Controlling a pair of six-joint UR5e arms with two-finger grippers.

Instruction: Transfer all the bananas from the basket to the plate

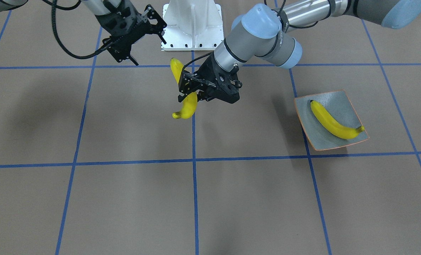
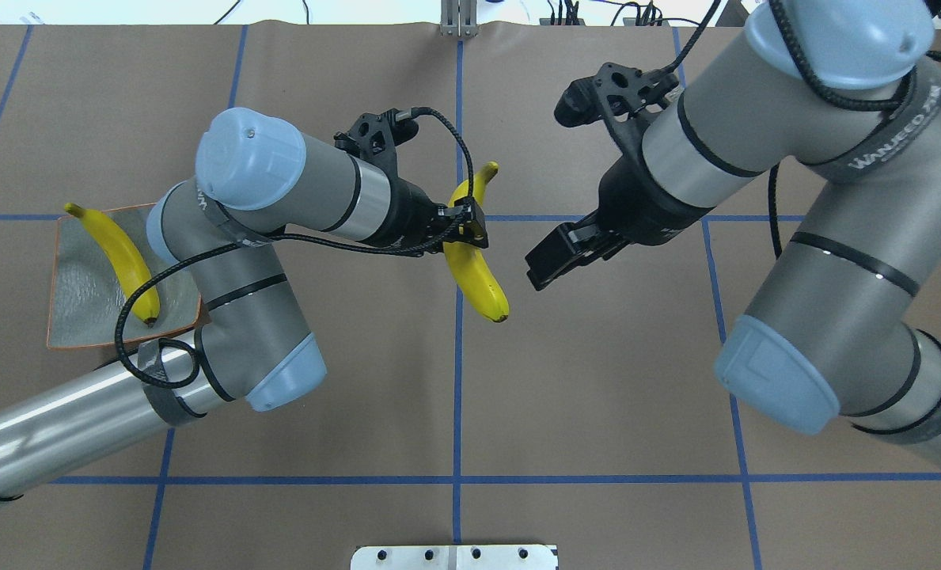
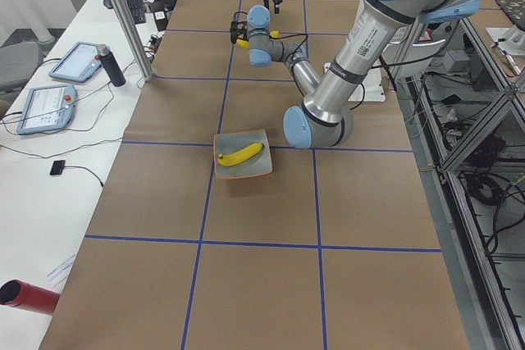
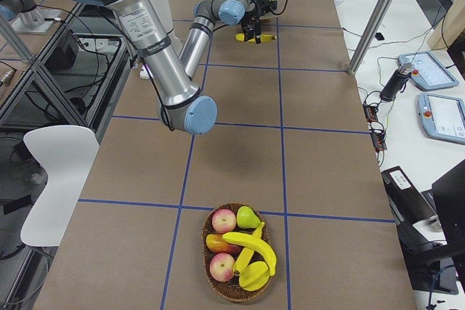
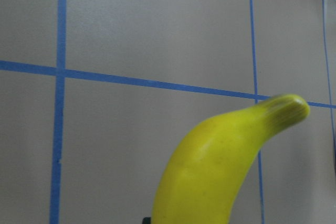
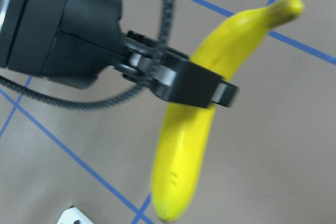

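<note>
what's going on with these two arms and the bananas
The left fingers are shut on a banana, holding it above the middle of the table. The right fingers are open and empty, just beside it. One banana already lies on the plate at the robot's left end. More bananas sit with other fruit in the basket at the right end.

A banana (image 1: pixel 334 122) lies on the plate (image 1: pixel 342 102), a second banana (image 1: pixel 189 106) in the left gripper (image 1: pixel 188 90).
</note>
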